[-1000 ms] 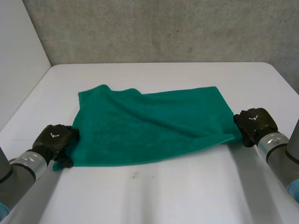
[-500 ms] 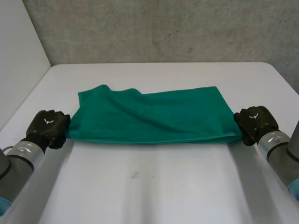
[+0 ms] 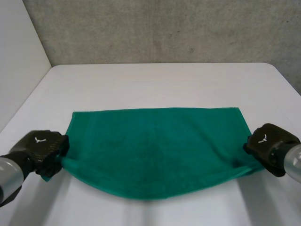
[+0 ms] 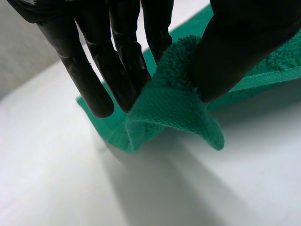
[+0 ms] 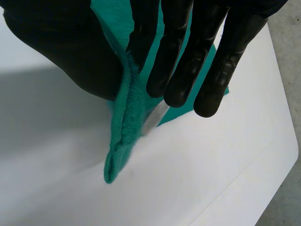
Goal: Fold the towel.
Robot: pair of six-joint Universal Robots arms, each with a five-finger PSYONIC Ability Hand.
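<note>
Green towel [image 3: 155,150] lies spread across the white counter [image 3: 155,80], its near edge raised. Left hand [image 3: 40,147] and right hand [image 3: 270,143] each pinch a near corner between thumb and fingers. Judged status: no fold laid yet; all folding is still to do.

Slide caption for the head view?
Left hand and right hand pinch near corners of green terry towel on white table.

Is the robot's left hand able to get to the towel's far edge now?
Probably yes: nothing stands in the way on the table. But the left hand is pinching the near corner of the towel, so it would carry that corner along or have to let go first.
</note>
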